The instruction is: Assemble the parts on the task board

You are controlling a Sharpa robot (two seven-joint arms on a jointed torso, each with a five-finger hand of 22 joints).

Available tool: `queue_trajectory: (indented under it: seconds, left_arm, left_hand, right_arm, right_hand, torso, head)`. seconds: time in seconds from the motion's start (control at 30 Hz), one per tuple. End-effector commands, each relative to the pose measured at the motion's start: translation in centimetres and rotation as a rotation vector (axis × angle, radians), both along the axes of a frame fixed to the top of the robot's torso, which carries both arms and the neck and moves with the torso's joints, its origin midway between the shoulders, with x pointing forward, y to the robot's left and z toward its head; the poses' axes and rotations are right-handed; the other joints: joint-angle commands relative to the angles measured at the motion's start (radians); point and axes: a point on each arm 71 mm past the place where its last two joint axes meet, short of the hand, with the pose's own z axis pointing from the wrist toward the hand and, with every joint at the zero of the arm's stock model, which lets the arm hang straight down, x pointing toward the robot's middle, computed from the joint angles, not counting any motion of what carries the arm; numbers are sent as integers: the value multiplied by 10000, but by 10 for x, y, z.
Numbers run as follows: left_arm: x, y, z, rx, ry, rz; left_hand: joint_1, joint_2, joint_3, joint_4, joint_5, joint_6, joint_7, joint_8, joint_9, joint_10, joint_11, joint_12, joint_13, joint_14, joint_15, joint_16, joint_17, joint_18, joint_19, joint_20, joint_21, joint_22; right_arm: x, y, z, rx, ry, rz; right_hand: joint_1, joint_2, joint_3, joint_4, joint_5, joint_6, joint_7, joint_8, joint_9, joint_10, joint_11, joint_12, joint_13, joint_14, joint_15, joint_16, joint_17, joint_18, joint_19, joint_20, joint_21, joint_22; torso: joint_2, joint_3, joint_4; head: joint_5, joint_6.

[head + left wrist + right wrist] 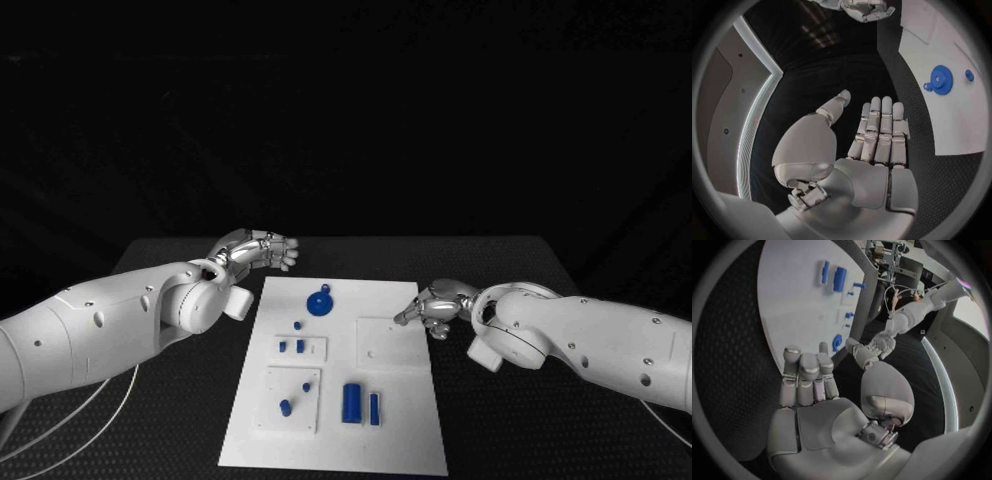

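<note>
A black table with a fine woven texture fills the lower scene, and the room behind it is dark. The white task board lies lengthwise down the middle of the table, its near end toward the robot.

On the board, a blue gear sits near the far end with a small blue peg just nearer than it. 2 short blue pieces stand in a small raised plate on the left side. A larger raised plate nearer the robot carries 2 more small blue parts. To the right of that plate lie a blue cylinder and a thin blue bar, side by side and just apart.

The left hand hovers off the board's far left corner, over the bare table. The left wrist view shows its fingers straight and together, thumb out to the side, palm empty. The right hand sits at the board's right edge, level with a blank square plate. The right wrist view shows its fingers partly curled side by side, thumb spread, holding nothing.

The left wrist view gives the gear's teeth plainly, which the head view does not. The right wrist view takes in the left hand beyond the board.
</note>
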Motion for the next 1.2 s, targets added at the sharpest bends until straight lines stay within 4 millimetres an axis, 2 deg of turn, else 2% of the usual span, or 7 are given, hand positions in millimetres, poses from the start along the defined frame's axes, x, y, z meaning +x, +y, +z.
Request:
queue_trajectory:
  seconds: [0.03,0.8,0.83,0.9,0.93,1.07,1.2]
  left_arm:
    - [6,3,8,-189,-454,297]
    - [37,20,9,-768,-621,1295]
    - [36,23,7,-323,-502,1402]
    - [35,22,6,-333,-511,1419]
    - [35,21,6,-343,-520,1436]
    - [28,12,3,-428,-601,1581]
    - [18,2,1,-530,-709,1772]
  left_hand:
    - [-31,40,-39,-6,-11,26,-58,54,-11,72,6,-4,10,70,-18,-31,15,103,8,35,-64,11]
    - [-235,-37,-91,-47,-21,-583,-219,-263,-270,-1258,-59,-137,-630,-1090,61,-1152,-335,-525,-1102,148,-1231,-212]
    - [-3263,1106,-4836,1880,-688,-8737,-1570,-3950,-4179,-4467,-1161,-804,-1512,-9364,-1178,-3606,-6323,-691,-7218,-148,-5187,-4025]
    - [-10500,1106,-4836,1880,-688,-8737,-1570,-3950,-4179,-4821,-1161,-804,-1512,-9364,-1178,-3606,-6323,-691,-7218,-148,-5187,-4441]
    - [-10500,1106,-4836,1880,-688,-8737,-1570,-3950,-4179,-12009,-1161,-804,-1512,-9364,-1178,-3606,-6323,-691,-7218,-148,-5187,-4733]
    - [-10500,1106,-4836,1880,-688,-8737,-1570,-3950,-4179,-12009,-1161,-804,-1512,-9364,-1178,-3606,-6323,-691,-7218,-148,-5187,-12940]
    - [-10500,1106,-4836,1880,-688,-8737,-1570,-3950,-4179,-12009,-1161,-804,-1512,-9364,-1178,-3606,-6323,-691,-7218,-148,-5187,-12940]
  right_arm:
    - [26,-4,17,2255,-1384,-178]
    - [96,-26,24,5812,-2042,-2618]
    - [96,-28,21,5072,-2071,-2807]
    - [95,-27,21,5106,-2096,-2824]
    - [95,-27,22,5141,-2121,-2842]
    - [89,-22,23,5431,-2323,-3000]
    - [81,-17,25,5791,-2562,-3225]
  right_hand:
    - [139,191,-195,-251,85,-114,147,39,7,-290,12,-251,-189,-179,19,-128,-37,263,-193,55,-136,-41]
    - [1439,800,-484,-311,-566,-1492,585,-31,-304,-2505,1429,-8918,-9346,-4293,2444,-8531,-5338,-884,-5567,2147,-6071,-2586]
    - [-7621,1379,-5196,2546,-3253,-9741,-1017,-2399,-5428,-11997,-24,-11369,-12005,-12832,1062,-12189,-10833,-2355,-10737,272,-10014,-5602]
    - [-7621,1379,-5196,2546,-3253,-9741,-1017,-2399,-5428,-11997,-24,-11369,-12005,-12832,1062,-12189,-10833,-2355,-10737,272,-10014,-12697]
    - [-7621,1379,-5196,2546,-3253,-9741,-1017,-2399,-5428,-11997,-24,-11369,-12005,-12832,1062,-12189,-10833,-2355,-10737,272,-10014,-12697]
    - [-7621,1379,-5196,2546,-3253,-9741,-1017,-2399,-5428,-11997,-24,-11369,-12005,-12832,1062,-12189,-10833,-2355,-10737,272,-10014,-12697]
    - [-7621,1379,-5196,2546,-3253,-9741,-1017,-2399,-5428,-11997,-24,-11369,-12005,-12832,1062,-12189,-10833,-2355,-10737,272,-10014,-12697]
  torso:
    - [-234,38,-58]
    - [-642,125,-67]
    - [-648,107,-105]
    - [-658,110,-100]
    - [-668,112,-94]
    - [-755,130,-45]
    - [-869,153,19]
  head:
    - [10,597]
    - [179,2136]
    - [172,2097]
    - [168,2068]
    - [163,2038]
    - [121,1782]
    - [67,1450]
